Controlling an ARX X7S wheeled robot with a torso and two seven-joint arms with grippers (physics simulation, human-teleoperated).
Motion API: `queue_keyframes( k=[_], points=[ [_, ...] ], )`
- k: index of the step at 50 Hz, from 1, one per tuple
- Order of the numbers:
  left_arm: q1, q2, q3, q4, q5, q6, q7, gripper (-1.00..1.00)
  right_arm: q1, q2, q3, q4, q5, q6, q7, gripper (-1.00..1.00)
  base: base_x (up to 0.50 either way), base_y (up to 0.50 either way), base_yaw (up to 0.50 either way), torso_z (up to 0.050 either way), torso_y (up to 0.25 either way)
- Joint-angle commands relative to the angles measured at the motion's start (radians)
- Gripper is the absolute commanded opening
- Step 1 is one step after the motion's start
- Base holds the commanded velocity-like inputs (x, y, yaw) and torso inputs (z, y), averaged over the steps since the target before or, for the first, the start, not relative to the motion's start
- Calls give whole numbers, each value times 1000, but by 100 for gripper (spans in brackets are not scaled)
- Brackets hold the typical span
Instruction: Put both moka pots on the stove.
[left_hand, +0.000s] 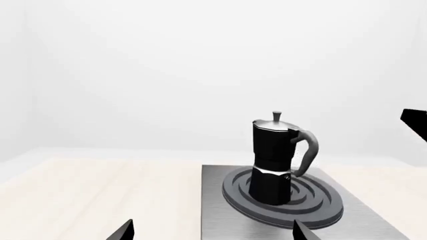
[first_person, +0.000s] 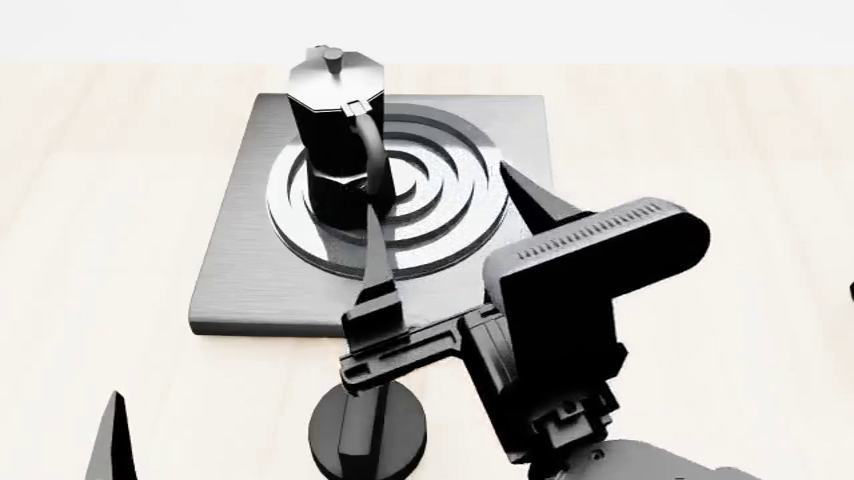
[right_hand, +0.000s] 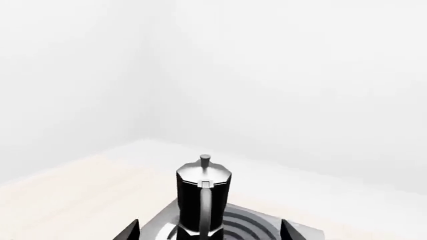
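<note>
Black moka pot (first_person: 336, 130) stands on the stove (first_person: 247, 260); right pincer (right_hand: 208, 231), wide and empty behind its handle, could topple it.

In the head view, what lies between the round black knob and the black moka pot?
Only the stove's grey plate and burner rings, crossed by the right gripper's finger.
</note>
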Motion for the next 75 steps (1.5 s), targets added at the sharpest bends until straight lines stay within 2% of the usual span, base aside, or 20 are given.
queue_keyframes(
  k=[1, 8, 15, 27, 33, 40, 54, 75],
  points=[
    [3, -4, 1, 9, 2, 1, -4, 100, 72, 219, -38, -359, -177, 157, 251, 100, 0, 0, 0, 0, 0],
    [3, -5, 3, 7, 4, 3, -6, 100, 62, 347, -62, -410, -141, 146, 198, 100, 0, 0, 0, 0, 0],
    [3, -9, 3, 23, 4, -7, -13, 100, 98, 488, -68, -439, -103, 224, 181, 100, 0, 0, 0, 0, 0],
    [5, -11, 10, 32, 8, -11, -17, 100, 78, 720, -84, -528, -125, 180, 149, 100, 0, 0, 0, 0, 0],
    [5, -14, 10, 41, 4, -17, -21, 100, 54, 780, -105, -525, -149, 156, 156, 100, 0, 0, 0, 0, 0],
    [5, -15, 12, 41, 6, -17, -23, 100, 45, 783, -111, -527, -149, 169, 181, 100, 0, 0, 0, 0, 0],
    [2, -15, 17, 35, 5, -13, -22, 100, 102, 783, -49, -459, -19, 297, 146, 100, 0, 0, 0, 0, 0],
    [2, -21, 15, 32, 1, -9, -27, 100, 111, 783, -32, -375, 52, 336, 87, 100, 0, 0, 0, 0, 0]
  ],
)
